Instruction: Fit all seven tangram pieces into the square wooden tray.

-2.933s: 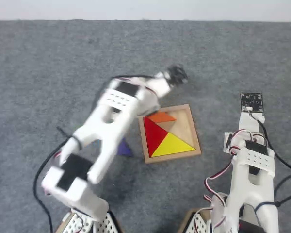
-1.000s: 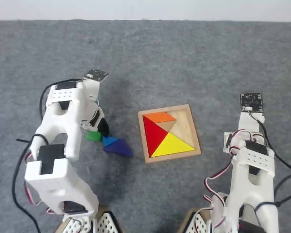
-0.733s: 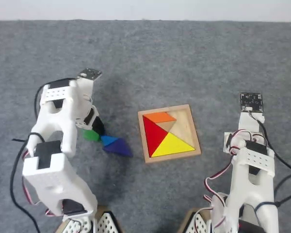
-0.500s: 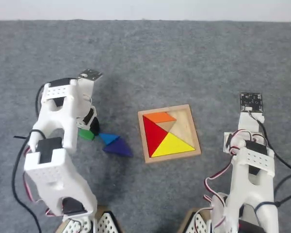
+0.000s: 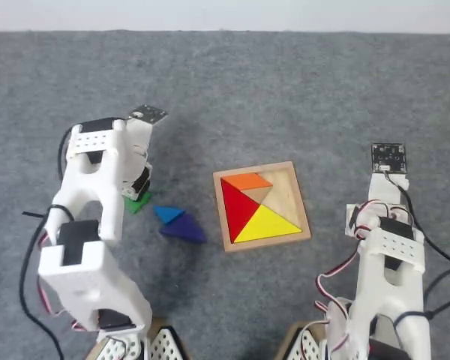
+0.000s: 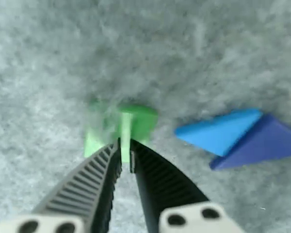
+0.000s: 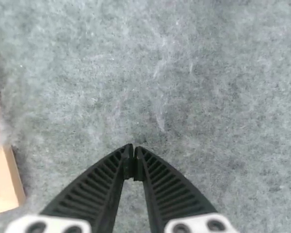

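The left arm hides most of the green piece [image 5: 139, 202], which sits well apart from the tray [image 5: 289, 196]. The left gripper [image 6: 125, 144] pinches its thin edge. The right gripper [image 7: 134, 160] is closed on nothing.

The surface [image 5: 322, 90] is grey cloth with a rough, fibrous nap. The tray [image 5: 285, 187] is pale, matt wood. The green piece [image 6: 143, 121] and blue piece [image 6: 218, 132] have smooth, matt coats. The left hand [image 6: 124, 145] is ribbed black plastic; its arm [image 5: 97, 180] is smooth white plastic.
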Robot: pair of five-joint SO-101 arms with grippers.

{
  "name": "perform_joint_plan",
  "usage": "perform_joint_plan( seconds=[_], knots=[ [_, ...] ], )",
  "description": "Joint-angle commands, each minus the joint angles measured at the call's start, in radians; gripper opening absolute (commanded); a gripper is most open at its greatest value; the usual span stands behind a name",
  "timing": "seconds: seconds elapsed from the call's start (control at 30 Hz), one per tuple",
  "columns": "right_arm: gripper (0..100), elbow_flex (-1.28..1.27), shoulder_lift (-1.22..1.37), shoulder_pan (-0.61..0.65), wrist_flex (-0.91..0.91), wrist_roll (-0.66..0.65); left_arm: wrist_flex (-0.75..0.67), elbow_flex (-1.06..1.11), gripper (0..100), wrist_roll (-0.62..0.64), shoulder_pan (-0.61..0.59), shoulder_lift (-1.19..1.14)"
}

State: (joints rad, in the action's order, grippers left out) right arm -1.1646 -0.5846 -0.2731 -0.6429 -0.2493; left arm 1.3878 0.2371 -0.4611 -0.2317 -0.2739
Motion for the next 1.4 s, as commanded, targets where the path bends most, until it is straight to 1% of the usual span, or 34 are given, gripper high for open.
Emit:
perform_joint_plan(
  seconds=[0.0, 0.07, 0.13, 0.27, 0.4, 0.5, 0.57, 0.63, 0.73, 0.93, 1.03, 1.13, 1.27, 1.37],
  knots=[
    [1.0, 0.032, -0.008, 0.002, 0.016, 0.008, 0.017, -0.007, 8, -0.008, 0.005, 0.081],
    [1.0, 0.032, -0.008, 0.002, 0.016, 0.008, 0.018, -0.007, 17, -0.008, -0.015, 0.081],
    [1.0, 0.032, -0.008, 0.002, 0.016, 0.008, 0.018, -0.007, 20, -0.014, -0.034, 0.081],
    [1.0, 0.032, -0.008, 0.002, 0.016, 0.008, 0.009, 0.012, 20, -0.035, -0.043, 0.080],
    [1.0, 0.032, -0.008, 0.002, 0.015, 0.008, -0.095, 0.082, 20, -0.037, -0.041, 0.064],
    [1.0, 0.032, -0.008, 0.002, 0.015, 0.008, -0.126, 0.085, 20, -0.054, -0.040, -0.012],
    [1.0, 0.032, -0.008, 0.002, 0.015, 0.008, -0.130, 0.048, 20, -0.057, -0.048, -0.083],
    [1.0, 0.032, -0.008, 0.002, 0.015, 0.008, -0.115, -0.015, 20, -0.052, -0.078, -0.143],
    [1.0, 0.032, -0.008, 0.002, 0.016, 0.008, -0.051, -0.114, 20, -0.057, -0.109, -0.206],
    [1.0, 0.032, -0.008, 0.002, 0.019, 0.008, -0.018, -0.133, 18, -0.095, -0.103, -0.232],
    [1.0, 0.032, -0.008, 0.002, 0.019, 0.008, -0.012, -0.131, 17, -0.094, -0.087, -0.235],
    [1.0, 0.032, -0.008, 0.002, 0.019, 0.008, 0.000, -0.119, 15, -0.091, -0.035, -0.239],
    [1.0, 0.032, -0.008, 0.002, 0.019, 0.008, 0.011, -0.110, 16, -0.043, 0.025, -0.238],
    [1.0, 0.032, -0.008, 0.002, 0.019, 0.008, 0.063, -0.107, 17, -0.041, 0.029, -0.236]
  ],
)
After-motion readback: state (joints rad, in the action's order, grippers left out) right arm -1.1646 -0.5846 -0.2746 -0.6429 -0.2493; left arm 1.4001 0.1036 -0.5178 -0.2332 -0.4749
